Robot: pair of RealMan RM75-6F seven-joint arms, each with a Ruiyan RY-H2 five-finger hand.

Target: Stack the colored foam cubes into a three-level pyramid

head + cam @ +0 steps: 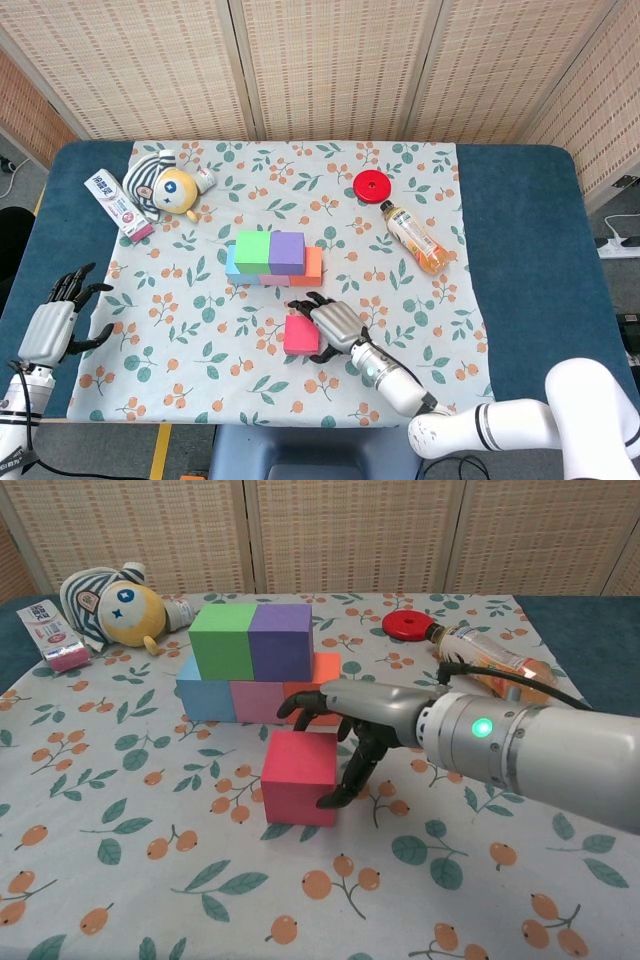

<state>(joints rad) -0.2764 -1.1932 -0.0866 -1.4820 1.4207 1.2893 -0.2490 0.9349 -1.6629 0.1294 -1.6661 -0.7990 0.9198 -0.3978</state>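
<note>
Right hand (345, 725) is at the pink cube (298, 777), fingers behind its far side, thumb against the right side; whether it's truly gripping, I can't tell. The cube sits on the cloth just in front of the stacked blocks (258, 662). Left hand (52, 325) rests wide open, holding nothing, at the table's near-left edge, its arm cut off by the frame.

My right hand (345, 715): grey, black fingers. Loose cube (298, 777) pink-red. Stack: green cube (222, 640), purple cube (281, 640). Cloth (120, 860): leaf-and-orange print.
</note>
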